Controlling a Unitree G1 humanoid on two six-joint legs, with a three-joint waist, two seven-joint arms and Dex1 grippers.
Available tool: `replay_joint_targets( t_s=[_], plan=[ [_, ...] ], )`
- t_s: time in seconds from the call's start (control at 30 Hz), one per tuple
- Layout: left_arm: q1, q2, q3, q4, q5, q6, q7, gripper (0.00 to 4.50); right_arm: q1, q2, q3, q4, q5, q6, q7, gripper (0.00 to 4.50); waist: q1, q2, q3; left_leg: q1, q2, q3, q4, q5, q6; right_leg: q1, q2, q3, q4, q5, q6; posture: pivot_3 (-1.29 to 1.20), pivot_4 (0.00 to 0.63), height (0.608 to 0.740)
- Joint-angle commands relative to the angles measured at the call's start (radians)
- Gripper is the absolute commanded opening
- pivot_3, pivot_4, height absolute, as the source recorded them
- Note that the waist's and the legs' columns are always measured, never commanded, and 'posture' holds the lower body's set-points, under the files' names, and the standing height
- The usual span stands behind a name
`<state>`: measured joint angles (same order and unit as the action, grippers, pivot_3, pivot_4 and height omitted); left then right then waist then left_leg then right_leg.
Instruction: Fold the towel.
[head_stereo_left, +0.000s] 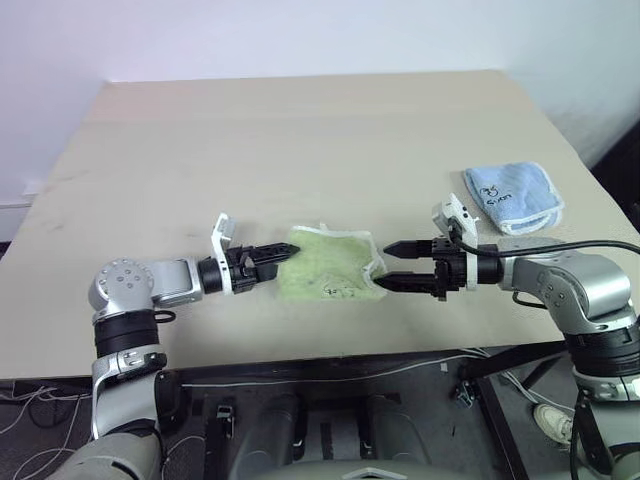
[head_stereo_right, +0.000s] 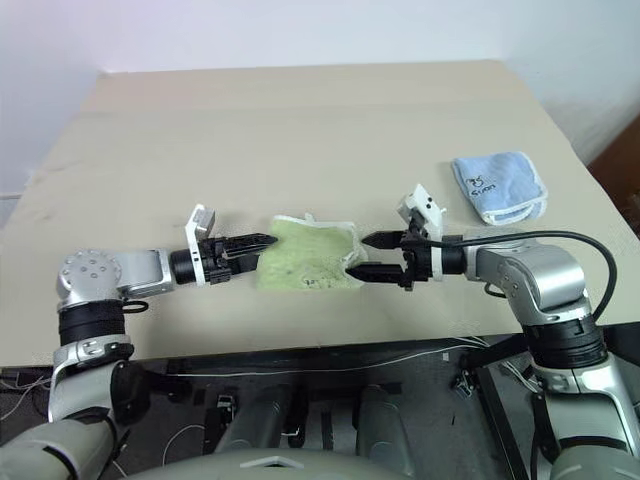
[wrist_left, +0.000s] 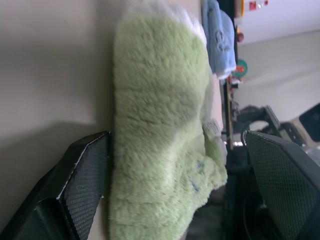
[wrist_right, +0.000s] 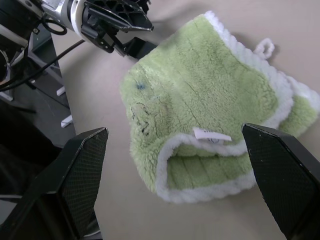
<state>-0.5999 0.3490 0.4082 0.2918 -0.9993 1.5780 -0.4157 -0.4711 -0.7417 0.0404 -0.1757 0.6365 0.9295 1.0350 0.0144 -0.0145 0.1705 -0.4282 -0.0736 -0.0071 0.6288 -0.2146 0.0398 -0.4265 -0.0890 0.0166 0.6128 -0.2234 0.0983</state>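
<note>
Claws: left claw (head_stereo_left: 283, 253) and right claw (head_stereo_left: 392, 266) both released, flanking the towel (head_stereo_left: 328, 263)
Towel: soft, light, floppy terry — pinch its white-edged corners

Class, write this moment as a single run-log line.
towel: folded, on table | left gripper: open at its left edge | right gripper: open at its right edge | blue cloth: aside

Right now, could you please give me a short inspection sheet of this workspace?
Surface: beige table, mostly bare.
Job's things: green towel folded, lying flat near the front edge.
Clutter: folded light blue cloth to the right.
Grippers: left gripper open at the towel's left edge; right gripper open at its right edge; neither holds it.
Cables: black cable over the right arm; white cable below the table.
Surroundings: white wall behind.
</note>
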Motion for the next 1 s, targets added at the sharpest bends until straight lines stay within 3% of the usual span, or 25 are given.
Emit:
replay_joint_targets(
  t_s=[0.03,0.33,0.53,0.67,1.0],
  plan=[
    [-0.024,0.021,-0.07,0.003,-0.017,0.036,-0.061,4.47,0.017,-0.013,-0.025,-0.048,0.002,-0.013,-0.018,4.5,0.0,0.0,0.0,-0.001,0.0,0.0,0.0,0.0,0.0,0.0,0.0,0.0,0.0,0.0,0.0,0.0,0.15,0.74],
    [-0.108,-0.01,-0.101,0.081,0.046,0.01,-0.086,4.47,0.048,0.002,-0.032,-0.057,-0.019,-0.037,-0.079,4.5,-0.002,0.0,0.0,-0.002,0.0,0.0,-0.001,0.0,0.0,-0.002,0.0,0.0,0.0,0.0,0.0,0.0,0.15,0.74],
    [-0.083,-0.018,-0.15,0.047,0.074,-0.004,-0.118,4.47,0.053,0.011,-0.035,-0.047,-0.034,-0.054,-0.111,4.5,-0.002,0.0,0.0,-0.003,0.0,0.0,0.0,0.0,0.0,-0.003,0.0,0.0,0.0,0.0,0.0,0.0,0.15,0.74],
    [-0.067,-0.002,-0.155,0.039,0.085,-0.049,-0.161,3.64,0.055,0.009,-0.034,-0.048,-0.031,-0.057,-0.114,4.5,-0.002,0.0,0.0,-0.003,0.0,0.0,0.0,0.0,0.0,-0.003,0.0,0.0,0.0,0.0,-0.001,0.0,0.15,0.74],
    [-0.037,0.04,-0.207,-0.026,0.076,-0.072,-0.28,0.25,0.049,0.035,-0.022,-0.031,-0.051,-0.076,-0.143,4.5,-0.003,0.0,0.0,-0.003,0.0,0.0,-0.001,0.0,0.0,-0.003,0.0,0.0,0.0,-0.001,-0.003,0.0,0.15,0.74]
  ],
)
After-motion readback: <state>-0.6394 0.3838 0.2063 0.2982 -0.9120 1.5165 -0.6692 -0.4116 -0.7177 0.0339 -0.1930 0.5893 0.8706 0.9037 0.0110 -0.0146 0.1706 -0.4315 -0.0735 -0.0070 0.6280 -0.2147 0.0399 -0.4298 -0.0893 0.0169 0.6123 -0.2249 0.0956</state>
